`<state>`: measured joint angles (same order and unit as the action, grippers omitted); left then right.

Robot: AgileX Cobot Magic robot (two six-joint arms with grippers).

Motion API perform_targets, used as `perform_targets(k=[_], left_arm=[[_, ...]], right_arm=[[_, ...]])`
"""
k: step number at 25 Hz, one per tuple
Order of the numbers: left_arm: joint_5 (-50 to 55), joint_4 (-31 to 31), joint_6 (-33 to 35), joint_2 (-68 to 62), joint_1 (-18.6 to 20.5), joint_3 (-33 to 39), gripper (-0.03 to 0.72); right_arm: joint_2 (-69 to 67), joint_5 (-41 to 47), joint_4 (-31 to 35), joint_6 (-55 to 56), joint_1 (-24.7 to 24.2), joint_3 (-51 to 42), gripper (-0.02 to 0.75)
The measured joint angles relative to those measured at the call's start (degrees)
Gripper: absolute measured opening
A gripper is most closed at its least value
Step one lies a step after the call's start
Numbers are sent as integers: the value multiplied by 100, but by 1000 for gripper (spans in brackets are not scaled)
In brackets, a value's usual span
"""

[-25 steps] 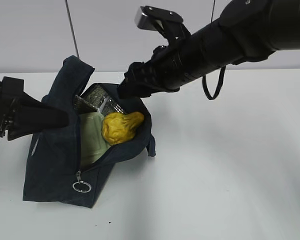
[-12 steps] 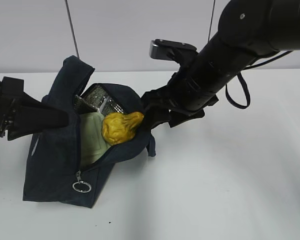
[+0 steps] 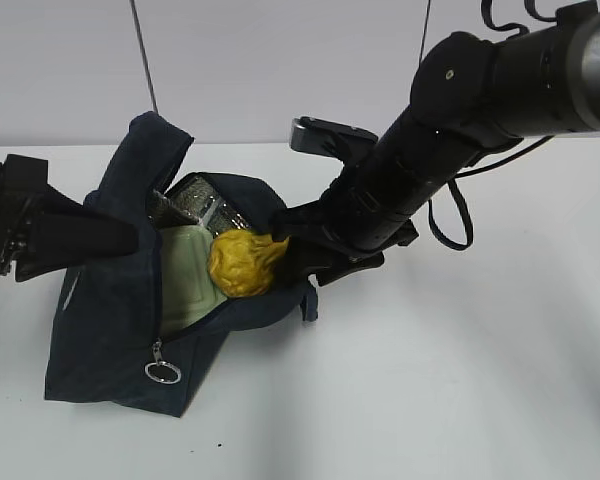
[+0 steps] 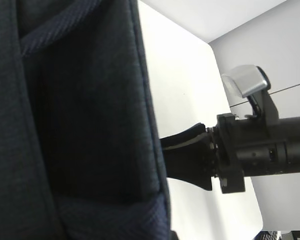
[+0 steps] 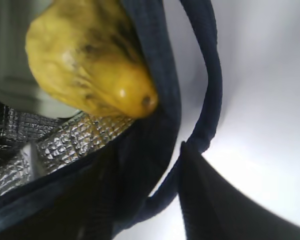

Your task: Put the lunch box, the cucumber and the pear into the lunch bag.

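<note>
Yellow pear (image 3: 242, 262) sits in the mouth of the lunch bag (image 3: 110, 330), against the pale green lunch box (image 3: 185, 275); no cucumber shows. Right gripper (image 3: 290, 245) straddles the bag's rim, empty, jaws part open. Left gripper (image 3: 120, 235) is clamped on the opposite edge. Likely next: nudging the pear deeper.

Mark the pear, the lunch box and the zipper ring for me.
pear (image 3: 242, 263), exterior view, on its bulging yellow body.
lunch box (image 3: 185, 270), exterior view, on the pale green lid inside the bag.
zipper ring (image 3: 162, 373), exterior view, on the metal ring's rim.
</note>
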<state>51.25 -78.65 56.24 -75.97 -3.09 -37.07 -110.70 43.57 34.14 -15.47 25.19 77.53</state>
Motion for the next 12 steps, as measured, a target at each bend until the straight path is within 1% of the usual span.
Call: perform_targets(k=[2,4,5,6,9,12], left_arm=[[4,0,0,0,0,0,-19],[4,0,0,0,0,0,-19],[4,0,0,0,0,0,-19],[4,0,0,0,0,0,-19],[-1,-12,0,0,0,0,-19],[-8,-89,0,0,0,0,-19]], right_arm=[[0,0,25,-87,0,52,233],[0,0,39,-162,0,121,115],[0,0,42,-201,0,160,67],[0,12,42,-215,0,207,34],[0,130,-6,-262,0,377,13],[-4,407,-309,-262,0,648,10]])
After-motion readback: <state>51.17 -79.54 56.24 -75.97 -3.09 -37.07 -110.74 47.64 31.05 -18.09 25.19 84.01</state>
